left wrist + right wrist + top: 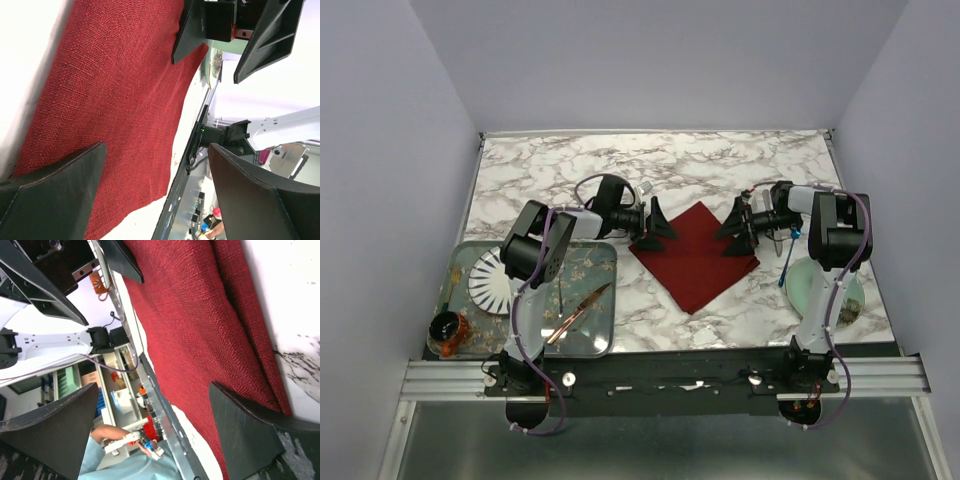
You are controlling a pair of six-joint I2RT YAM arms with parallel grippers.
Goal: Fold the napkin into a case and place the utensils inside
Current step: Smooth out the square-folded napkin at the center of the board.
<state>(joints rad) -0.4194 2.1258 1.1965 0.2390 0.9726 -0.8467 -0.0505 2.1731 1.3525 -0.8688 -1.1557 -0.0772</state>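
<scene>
The dark red napkin lies flat on the marble table as a diamond. My left gripper stands open at its left corner, and my right gripper stands open at its right corner, the two facing each other. In the left wrist view the napkin fills the space beneath the open left gripper. In the right wrist view the napkin shows a folded strip along one edge, with the right gripper open over it. A blue-handled fork lies just right of the napkin. Nothing is held.
A tray at the near left carries a white fan-patterned plate and a copper-coloured knife. A dark jar stands at its left end. A pale green plate sits under the right arm.
</scene>
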